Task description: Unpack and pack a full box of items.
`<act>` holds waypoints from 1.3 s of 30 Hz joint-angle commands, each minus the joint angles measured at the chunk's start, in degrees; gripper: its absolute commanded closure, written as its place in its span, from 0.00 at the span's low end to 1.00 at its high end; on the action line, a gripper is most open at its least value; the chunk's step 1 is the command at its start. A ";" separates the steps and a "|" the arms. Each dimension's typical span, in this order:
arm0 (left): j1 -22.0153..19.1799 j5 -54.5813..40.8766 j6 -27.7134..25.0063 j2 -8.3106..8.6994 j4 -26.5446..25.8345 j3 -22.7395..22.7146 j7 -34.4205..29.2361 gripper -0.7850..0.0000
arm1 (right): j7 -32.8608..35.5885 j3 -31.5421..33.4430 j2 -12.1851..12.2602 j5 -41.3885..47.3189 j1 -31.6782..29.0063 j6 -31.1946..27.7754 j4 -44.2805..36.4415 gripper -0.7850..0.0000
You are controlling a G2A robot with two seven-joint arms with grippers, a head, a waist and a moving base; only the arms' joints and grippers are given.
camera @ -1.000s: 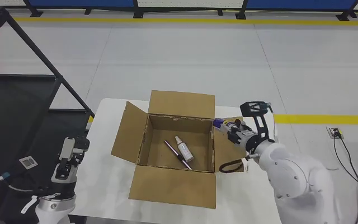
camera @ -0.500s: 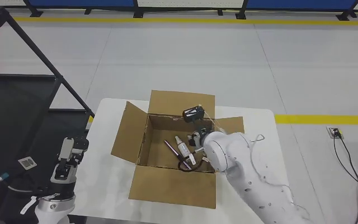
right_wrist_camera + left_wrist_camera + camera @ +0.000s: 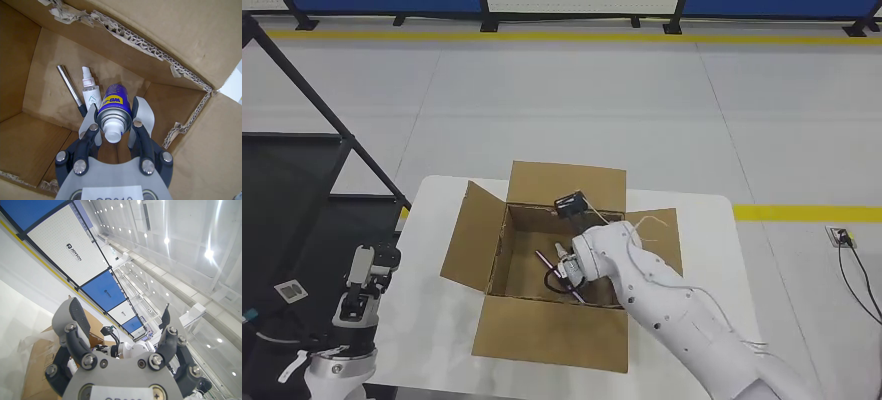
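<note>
Right arm swung from the 3 o'clock flap down into the cardboard box [image 3: 550, 342]; left arm unchanged. Right gripper [image 3: 115, 108] pinches a blue spray can [image 3: 113, 94] near its top, nozzle toward the wrist. Can is low inside the box, just beside the white spray bottle [image 3: 90, 91] and chrome rod [image 3: 69, 85] lying on the floor. Left gripper [image 3: 121, 309] spread, empty, around 8 o'clock from the box, well apart. Packing step: probably lower until the can rests on bare floor, not on the bottle, release, then exit straight up clear of the torn rim.
</note>
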 commanded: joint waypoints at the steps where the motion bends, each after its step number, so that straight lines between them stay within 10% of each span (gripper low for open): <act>1: 0.00 0.00 0.00 0.00 0.00 0.00 0.00 0.00 | -0.08 -0.62 -0.70 0.43 0.82 -0.16 2.12 1.00; 8: 0.00 0.00 0.00 0.00 0.00 0.00 0.00 0.00 | 0.99 -2.29 -2.94 1.33 3.30 -1.23 8.33 1.00; 13: 0.00 0.00 0.00 0.00 0.00 0.00 0.00 0.00 | 1.11 -2.69 -4.19 2.34 4.44 -2.96 12.02 0.71; 39: -0.19 1.14 0.52 0.03 0.26 -0.05 -0.33 0.00 | 0.78 3.18 -4.55 -0.92 2.57 -3.04 7.24 0.05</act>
